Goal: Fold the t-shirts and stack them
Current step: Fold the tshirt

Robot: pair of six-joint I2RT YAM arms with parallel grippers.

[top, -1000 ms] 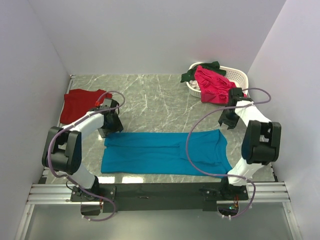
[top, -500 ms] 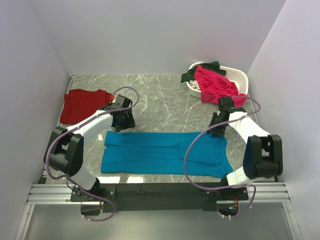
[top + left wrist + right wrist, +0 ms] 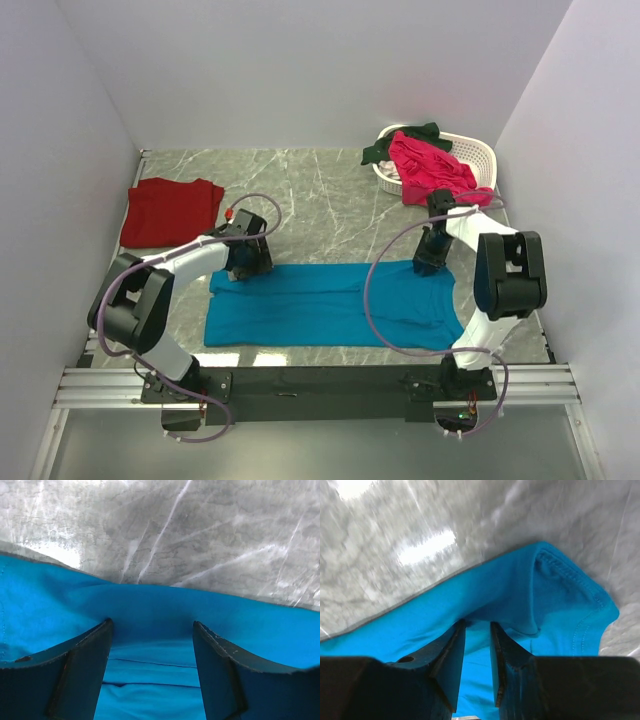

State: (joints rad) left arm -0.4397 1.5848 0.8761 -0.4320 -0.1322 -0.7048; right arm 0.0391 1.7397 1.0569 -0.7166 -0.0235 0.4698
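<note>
Now both your grippers have dropped onto the teal-blue shirt (image 3: 330, 305)'s far edge: left gripper (image 3: 152, 645) spread, right gripper (image 3: 477, 630) partly closed over cloth.

Both arms reach forward and bend inward, wrists angled down. The left gripper (image 3: 152, 630) has its fingers (image 3: 80, 670) spread wide apart. The right gripper (image 3: 477, 627) has its fingers (image 3: 507, 665) drawn close, only a narrow gap between them.
</note>
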